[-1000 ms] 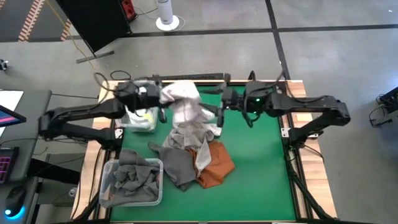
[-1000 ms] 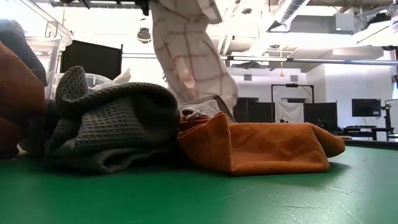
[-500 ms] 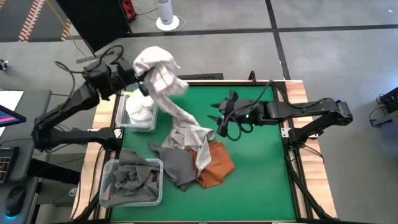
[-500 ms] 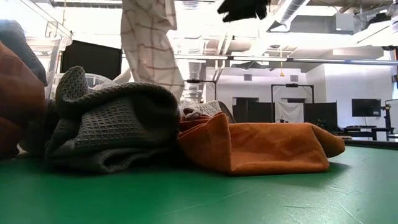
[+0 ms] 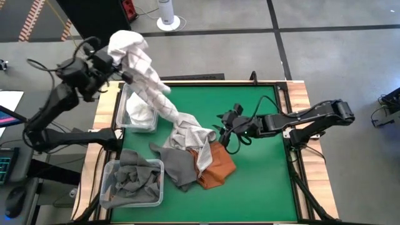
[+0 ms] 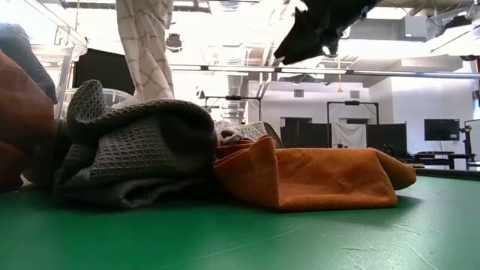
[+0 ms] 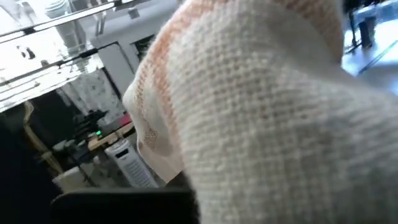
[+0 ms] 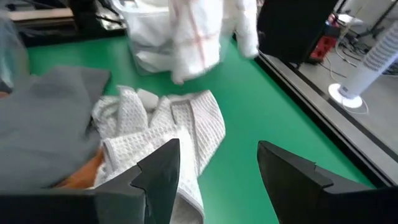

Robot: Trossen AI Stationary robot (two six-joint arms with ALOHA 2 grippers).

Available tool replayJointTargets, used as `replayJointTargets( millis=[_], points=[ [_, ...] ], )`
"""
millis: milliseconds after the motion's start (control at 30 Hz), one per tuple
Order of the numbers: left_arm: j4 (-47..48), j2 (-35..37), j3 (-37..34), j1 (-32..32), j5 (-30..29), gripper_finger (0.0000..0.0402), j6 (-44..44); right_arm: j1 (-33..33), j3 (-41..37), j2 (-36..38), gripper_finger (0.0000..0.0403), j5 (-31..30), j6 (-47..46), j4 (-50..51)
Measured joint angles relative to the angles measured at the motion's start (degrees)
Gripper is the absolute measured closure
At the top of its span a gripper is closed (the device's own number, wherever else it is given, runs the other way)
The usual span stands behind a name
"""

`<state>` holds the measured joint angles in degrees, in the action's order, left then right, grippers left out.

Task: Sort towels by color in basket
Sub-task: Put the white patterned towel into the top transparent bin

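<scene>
Towel pile mid-table, two bins at its left, one behind the other.

Our left gripper is raised beyond the table's far-left corner, clamped; our right gripper hovers mid-table, fingers apart.

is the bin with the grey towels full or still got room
Nearly full: crumpled grey towels fill the clear bin across its width, up to its rim.

Left wrist view hidden behind checked towel — seemingly; right wrist view blurred
</scene>
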<state>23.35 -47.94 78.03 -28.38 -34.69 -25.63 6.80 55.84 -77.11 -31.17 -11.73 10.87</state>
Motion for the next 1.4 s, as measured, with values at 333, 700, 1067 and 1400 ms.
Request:
replayJointTargets(
  millis=[333,700,1067,1400],
  points=[
    [44.42,-5.73,10.71,1.44,-1.48,0.0388,15.67,-0.53,0.01,0.01,0.0159,-0.44,-0.44,-1.72],
    [65.02,-20.26,4.62,2.8,-4.72,0.0389,23.38,-0.35,0.01,0.01,0.0159,-0.43,-0.31,-4.11],
    [47.39,-20.79,-19.73,1.02,2.4,0.039,13.95,1.36,0.01,0.01,0.0159,-0.43,-0.28,-4.07],
    [33.9,-24.35,-26.48,-6.8,4.62,0.0388,6.47,3.14,0.01,0.01,0.0159,-0.4,-0.4,-5.83]
  ],
)
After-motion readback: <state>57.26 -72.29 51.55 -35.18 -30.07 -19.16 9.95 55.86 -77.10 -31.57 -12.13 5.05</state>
